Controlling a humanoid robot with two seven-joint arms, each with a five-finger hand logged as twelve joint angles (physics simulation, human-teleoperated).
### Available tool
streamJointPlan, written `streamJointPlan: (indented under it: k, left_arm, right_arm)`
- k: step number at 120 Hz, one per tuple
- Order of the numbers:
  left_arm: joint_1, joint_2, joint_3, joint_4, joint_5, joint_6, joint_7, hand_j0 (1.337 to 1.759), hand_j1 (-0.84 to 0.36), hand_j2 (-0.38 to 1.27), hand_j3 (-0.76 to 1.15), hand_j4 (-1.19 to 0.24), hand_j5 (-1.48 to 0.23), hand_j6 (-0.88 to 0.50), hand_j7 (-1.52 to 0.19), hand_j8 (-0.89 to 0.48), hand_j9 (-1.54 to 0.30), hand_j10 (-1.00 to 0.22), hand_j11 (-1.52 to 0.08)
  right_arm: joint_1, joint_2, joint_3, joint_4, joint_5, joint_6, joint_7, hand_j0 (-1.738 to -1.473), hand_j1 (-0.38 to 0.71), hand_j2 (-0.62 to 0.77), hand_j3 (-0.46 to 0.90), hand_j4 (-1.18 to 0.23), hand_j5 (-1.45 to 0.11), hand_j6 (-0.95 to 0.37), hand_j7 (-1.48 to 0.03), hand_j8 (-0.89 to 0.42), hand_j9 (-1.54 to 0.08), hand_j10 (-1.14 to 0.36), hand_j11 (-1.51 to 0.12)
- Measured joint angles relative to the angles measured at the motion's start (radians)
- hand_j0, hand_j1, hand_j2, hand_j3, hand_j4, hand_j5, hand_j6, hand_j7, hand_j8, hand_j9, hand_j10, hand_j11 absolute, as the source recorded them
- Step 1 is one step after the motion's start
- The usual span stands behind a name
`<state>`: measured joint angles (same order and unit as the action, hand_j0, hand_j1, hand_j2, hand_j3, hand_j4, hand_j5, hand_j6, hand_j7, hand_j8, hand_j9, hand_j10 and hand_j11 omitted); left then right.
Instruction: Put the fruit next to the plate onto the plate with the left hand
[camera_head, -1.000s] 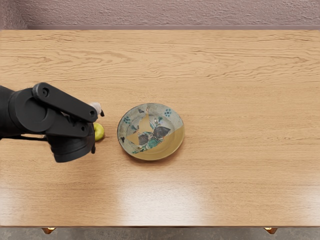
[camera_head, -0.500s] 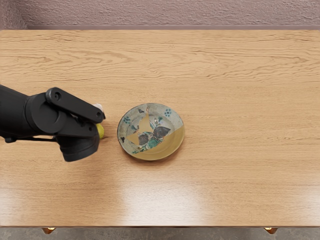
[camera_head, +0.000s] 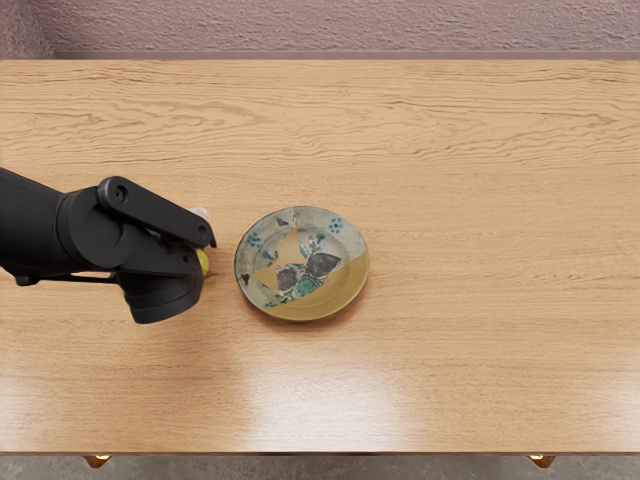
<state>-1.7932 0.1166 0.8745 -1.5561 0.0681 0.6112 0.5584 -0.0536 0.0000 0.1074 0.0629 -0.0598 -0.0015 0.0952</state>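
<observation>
Left hand (camera_head: 168, 272) covers the yellow fruit (camera_head: 203, 263), on the table (camera_head: 450, 150) just beside the plate (camera_head: 358, 272) (we cannot tell its grip): grasping step, we judge; next, a firm lift rightward.

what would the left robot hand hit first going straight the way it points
The fruit, right at the left robot hand's front edge; whether they touch can't be told. The plate lies just beyond.

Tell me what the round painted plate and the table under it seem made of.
The round painted plate looks like glazed ceramic: glossy tan surface with teal and dark painted motifs. The light brown table looks like varnished wood, possibly wood-grain laminate: wavy grain lines and a soft sheen near the front edge.
</observation>
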Motion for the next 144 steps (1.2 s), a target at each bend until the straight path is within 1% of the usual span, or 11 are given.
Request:
streamJointPlan:
  k: [27,32,46,50,66,83,118,129,135,138,144]
  left_arm:
    - [0.013,-0.007,0.0,0.005,0.001,0.0,0.0,1.658,-0.25,0.12,0.0,-0.51,-0.66,-0.51,-0.66,-0.45,-0.66,-0.51,-0.66]
    - [0.016,-0.009,0.001,0.008,0.002,0.0,0.0,1.657,-0.24,0.13,0.0,-0.52,-0.66,-0.52,-0.66,-0.46,-0.67,-0.51,-0.67]
    - [0.022,-0.013,0.002,0.016,0.002,-0.001,0.001,1.654,-0.22,0.07,0.0,-0.52,-0.69,-0.52,-0.69,-0.45,-0.7,-0.52,-0.7]
    - [0.024,-0.014,0.003,0.02,0.003,-0.001,0.001,1.654,-0.21,0.1,0.0,-0.53,-0.69,-0.53,-0.69,-0.48,-0.7,-0.52,-0.7]
    - [0.025,-0.02,0.004,0.026,-0.002,-0.001,0.0,1.655,-0.23,0.11,0.0,-0.54,-0.72,-0.52,-0.72,-0.43,-0.73,-0.54,-0.73]
    - [0.029,-0.02,0.004,0.027,-0.002,0.0,0.002,1.652,-0.23,0.12,0.0,-0.6,-0.79,-0.5,-0.79,-0.41,-0.8,-0.57,-0.8]
    - [0.029,-0.02,0.004,0.026,-0.007,0.0,0.001,1.651,-0.22,0.29,0.0,-0.7,-0.93,-0.53,-0.93,-0.46,-0.94,-0.64,-0.95]
    - [0.031,-0.018,0.003,0.026,-0.004,0.001,0.0,1.652,-0.2,0.42,0.0,-0.74,-0.95,-0.58,-0.96,-0.52,-0.97,-0.69,-0.99]
    - [0.031,-0.019,0.004,0.026,-0.004,0.001,0.0,1.652,-0.21,0.44,0.0,-0.75,-0.97,-0.59,-0.97,-0.53,-0.98,-0.7,-1.0]
    - [0.031,-0.02,0.004,0.026,-0.004,0.001,0.0,1.652,-0.22,0.53,0.0,-0.76,-0.97,-0.59,-0.98,-0.54,-0.99,-0.71,-1.01]
    - [0.031,-0.019,0.004,0.025,-0.003,0.001,0.0,1.652,-0.23,0.51,0.0,-0.77,-0.98,-0.58,-0.99,-0.53,-1.0,-0.71,-1.03]
  right_arm:
    - [0.0,0.0,0.0,0.0,0.0,0.0,0.0,-1.658,-0.3,-0.01,0.0,-0.04,-0.05,-0.04,-0.05,-0.04,-0.05,-0.04,-0.05]
    - [0.0,0.0,0.0,0.0,0.0,0.0,0.0,-1.658,-0.3,-0.01,0.0,-0.04,-0.05,-0.04,-0.05,-0.04,-0.05,-0.04,-0.05]
    - [0.0,0.0,0.0,0.0,0.0,0.0,0.0,-1.658,-0.3,-0.01,0.0,-0.04,-0.05,-0.04,-0.05,-0.04,-0.05,-0.04,-0.05]
    - [0.0,0.0,0.0,0.0,0.0,0.0,0.0,-1.658,-0.3,-0.01,0.0,-0.04,-0.05,-0.04,-0.05,-0.04,-0.05,-0.04,-0.05]
    - [0.0,0.0,0.0,0.0,0.0,0.0,0.0,-1.658,-0.3,-0.01,0.0,-0.04,-0.05,-0.04,-0.05,-0.04,-0.05,-0.04,-0.05]
    - [0.0,0.0,0.0,0.0,0.0,0.0,0.0,-1.658,-0.3,-0.01,0.0,-0.04,-0.05,-0.04,-0.05,-0.04,-0.05,-0.04,-0.05]
    - [0.0,0.0,0.0,0.0,0.0,0.0,0.0,-1.658,-0.3,-0.01,0.0,-0.04,-0.05,-0.04,-0.05,-0.04,-0.05,-0.04,-0.05]
    - [0.0,0.0,0.0,0.0,0.0,0.0,0.0,-1.658,-0.3,-0.01,0.0,-0.04,-0.05,-0.04,-0.05,-0.04,-0.05,-0.04,-0.05]
    - [0.0,0.0,0.0,0.0,0.0,0.0,0.0,-1.658,-0.3,-0.01,0.0,-0.04,-0.05,-0.04,-0.05,-0.04,-0.05,-0.04,-0.05]
    - [0.0,0.0,0.0,0.0,0.0,0.0,0.0,-1.658,-0.3,-0.01,0.0,-0.04,-0.05,-0.04,-0.05,-0.04,-0.05,-0.04,-0.05]
    - [0.0,0.0,0.0,0.0,0.0,0.0,0.0,-1.658,-0.3,-0.01,0.0,-0.04,-0.05,-0.04,-0.05,-0.04,-0.05,-0.04,-0.05]
